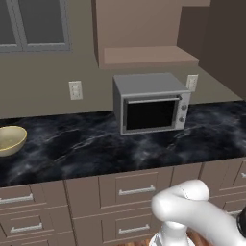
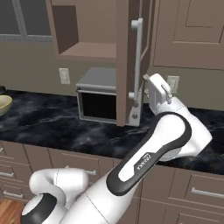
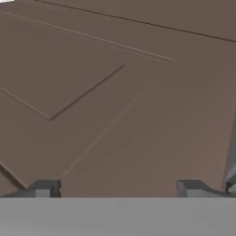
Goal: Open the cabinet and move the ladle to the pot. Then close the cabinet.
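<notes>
The brown wall cabinet [image 2: 83, 30] stands open, its door [image 2: 127, 65] swung out edge-on toward me. The long silver bar handle [image 2: 138, 65] runs down the door's edge. My gripper [image 2: 144, 89] is open right beside the lower part of that handle, with nothing between its fingers. In the hand view the fingertips [image 3: 44, 189] stand wide apart, close against the door panel [image 3: 106, 106], and a sliver of the handle [image 3: 233, 177] shows at the right edge. The cabinet's shelf [image 1: 149, 54] shows bare from the left. The ladle and the pot are out of view.
A grey microwave [image 1: 151, 103] sits on the black marble counter [image 1: 86, 149] below the cabinet. A yellowish bowl [image 1: 9, 139] stands at the counter's far left. Drawers with short handles [image 1: 137, 190] line the front. A shut cabinet door [image 2: 192, 30] is to the right.
</notes>
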Controlling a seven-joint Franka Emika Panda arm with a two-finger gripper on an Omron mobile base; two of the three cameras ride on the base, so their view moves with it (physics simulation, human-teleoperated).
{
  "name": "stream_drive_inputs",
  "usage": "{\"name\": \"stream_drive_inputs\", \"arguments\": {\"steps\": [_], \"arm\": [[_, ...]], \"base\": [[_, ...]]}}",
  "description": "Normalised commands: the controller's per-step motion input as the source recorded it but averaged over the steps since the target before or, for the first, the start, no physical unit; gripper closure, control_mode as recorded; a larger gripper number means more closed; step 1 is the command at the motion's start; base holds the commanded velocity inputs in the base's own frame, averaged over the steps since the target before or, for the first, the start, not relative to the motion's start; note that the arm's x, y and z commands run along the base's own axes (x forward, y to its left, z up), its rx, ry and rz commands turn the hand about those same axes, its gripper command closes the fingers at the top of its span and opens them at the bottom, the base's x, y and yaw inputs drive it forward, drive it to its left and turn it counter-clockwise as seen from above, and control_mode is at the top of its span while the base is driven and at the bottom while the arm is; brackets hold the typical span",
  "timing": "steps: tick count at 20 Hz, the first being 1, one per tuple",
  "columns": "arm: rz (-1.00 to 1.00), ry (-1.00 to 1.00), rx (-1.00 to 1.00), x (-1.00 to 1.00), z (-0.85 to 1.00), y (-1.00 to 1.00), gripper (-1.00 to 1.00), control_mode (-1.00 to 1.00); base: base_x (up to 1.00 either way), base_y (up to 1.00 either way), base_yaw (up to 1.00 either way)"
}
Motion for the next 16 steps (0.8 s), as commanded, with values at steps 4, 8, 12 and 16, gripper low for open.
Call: {"name": "stream_drive_inputs", "arguments": {"steps": [4,8,12,16], "arm": [[0.06,-0.12,0.0,0.0,0.14,0.69,-1.0,-1.0],[0.04,-0.13,0.0,0.0,0.23,0.78,-1.0,-1.0],[0.03,-0.13,0.0,0.0,0.29,0.8,-1.0,-1.0],[0.0,-0.12,0.0,0.05,0.25,0.82,-1.0,-1.0]], "base": [[0.0,0.0,0.0],[0.0,0.0,0.0],[0.0,0.0,0.0],[0.0,0.0,0.0]]}}
